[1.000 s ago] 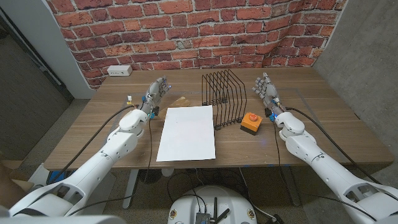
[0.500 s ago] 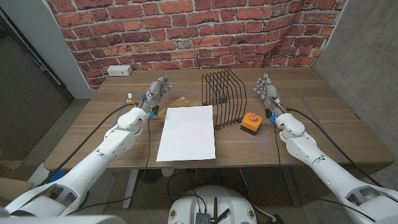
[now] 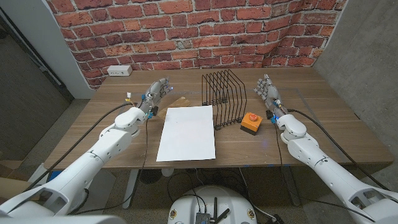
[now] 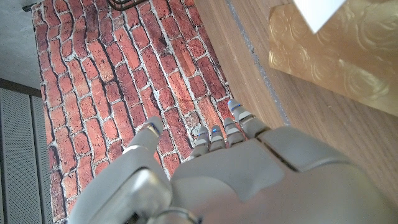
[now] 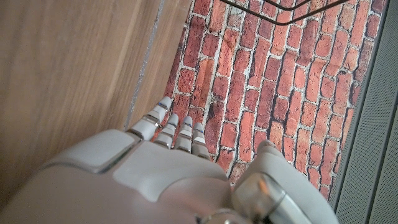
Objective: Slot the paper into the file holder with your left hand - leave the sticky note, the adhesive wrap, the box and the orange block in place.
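Paper (image 3: 186, 132) lies flat on desk (image 3: 329, 130), middle of frame, touching file holder (image 3: 224, 98) on its right. We keep left hand (image 3: 155, 94) released, empty, left of paper, ready to reach. Right hand (image 3: 267, 91) loose, empty, far side of orange block (image 3: 250, 122), staying clear.

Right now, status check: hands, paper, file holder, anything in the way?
Left hand and right hand open, holding nothing. Paper flat on table, untouched, beside file holder. Orange block sits right of holder, clear of paper's path.
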